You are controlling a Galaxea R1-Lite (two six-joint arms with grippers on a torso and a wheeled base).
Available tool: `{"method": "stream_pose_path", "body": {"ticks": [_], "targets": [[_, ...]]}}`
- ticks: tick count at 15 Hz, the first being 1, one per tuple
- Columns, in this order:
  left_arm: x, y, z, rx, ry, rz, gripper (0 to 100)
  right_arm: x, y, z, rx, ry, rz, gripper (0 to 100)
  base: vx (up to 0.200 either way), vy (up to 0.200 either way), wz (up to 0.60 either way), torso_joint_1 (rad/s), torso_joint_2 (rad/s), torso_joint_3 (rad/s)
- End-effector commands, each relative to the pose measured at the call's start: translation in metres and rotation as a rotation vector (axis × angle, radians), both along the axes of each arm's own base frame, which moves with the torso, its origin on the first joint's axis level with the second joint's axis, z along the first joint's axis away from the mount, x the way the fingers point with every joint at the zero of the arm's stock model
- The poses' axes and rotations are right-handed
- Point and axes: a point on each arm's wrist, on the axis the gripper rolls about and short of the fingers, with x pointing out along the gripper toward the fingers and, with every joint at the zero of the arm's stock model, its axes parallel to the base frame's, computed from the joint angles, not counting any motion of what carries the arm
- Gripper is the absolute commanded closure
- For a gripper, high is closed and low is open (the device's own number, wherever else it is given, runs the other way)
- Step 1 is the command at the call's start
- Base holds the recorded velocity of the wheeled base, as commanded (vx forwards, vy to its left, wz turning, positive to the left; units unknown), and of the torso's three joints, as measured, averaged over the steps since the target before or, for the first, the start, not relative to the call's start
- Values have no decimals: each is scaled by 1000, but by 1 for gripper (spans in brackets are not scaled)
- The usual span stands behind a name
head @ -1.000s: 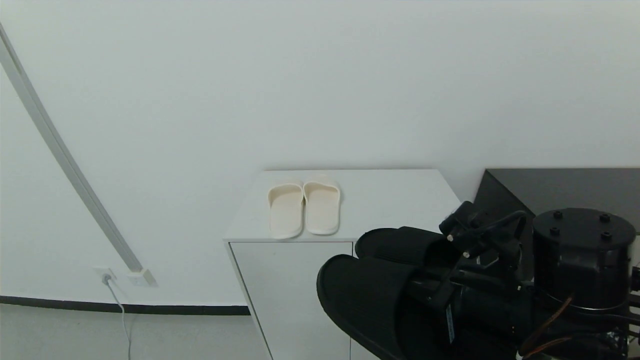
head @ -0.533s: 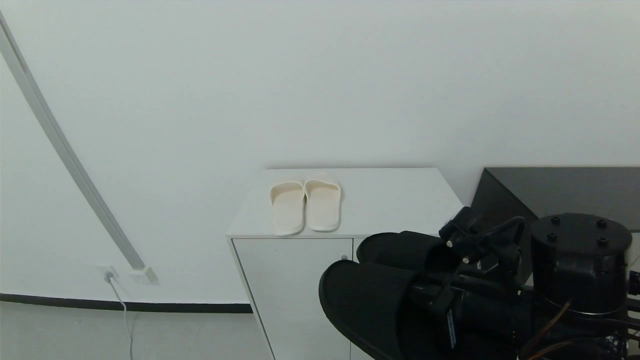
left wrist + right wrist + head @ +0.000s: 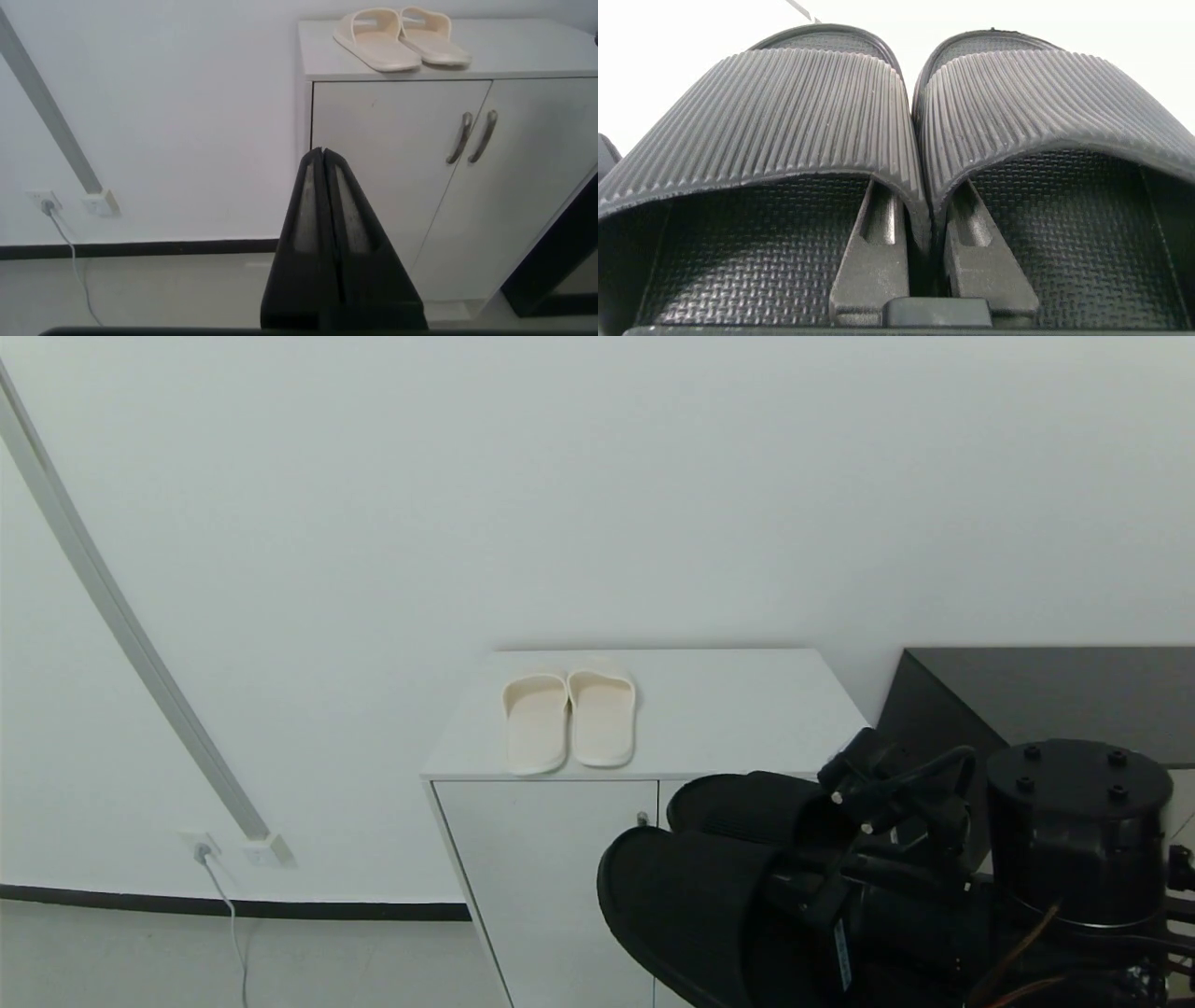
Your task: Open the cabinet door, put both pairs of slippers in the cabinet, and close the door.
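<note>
- right gripper (image 3: 920,219) is clamping the black slippers (image 3: 709,887) as a pair; one finger is sitting inside each slipper, pinching the two adjoining side walls together; the pair is hanging in the air in front of the cabinet's right half, toes pointing toward it
- left gripper (image 3: 320,163) is carrying nothing; its fingers are pressing flat against each other; it is pointing at the cabinet front, well apart from it
- cabinet (image 3: 738,709) is standing against the wall with both doors looking shut; the two door handles (image 3: 472,137) are sitting side by side at the middle seam, upright
- cream slippers (image 3: 569,721) are lying side by side on the cabinet top, toward its left half, near the front edge
- step in hand, as I'm judging it: opening the door is not yet done; one pair is being held ready, the other is waiting on top
- next move is probably calling for the left gripper to part its fingers, line up on a handle, close round it and pull the door outward; the black pair is needing to keep clear of the door's swing
</note>
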Motion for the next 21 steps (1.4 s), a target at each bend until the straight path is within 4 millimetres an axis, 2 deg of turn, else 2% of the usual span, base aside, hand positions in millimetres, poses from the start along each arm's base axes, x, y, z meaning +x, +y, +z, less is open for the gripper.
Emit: {"method": "stream_pose_path", "body": {"ticks": [1, 5, 6, 21], "targets": [[0, 0, 0, 0, 0, 1, 100, 1, 1, -3, -5, 4, 0, 100, 0, 0, 0, -124, 305, 168], [0, 0, 0, 1, 2, -15, 100, -1, 0, -2, -2, 0, 3, 100, 0, 0, 0, -161, 372, 205], [0, 0, 0, 1, 2, -15, 0, -1, 0, -1, 1, -3, 3, 100, 0, 0, 0, -203, 452, 256], [0, 0, 0, 1, 2, -13, 0, -2, -1, -8, -14, 5, 6, 100, 0, 0, 0, -206, 524, 320]]}}
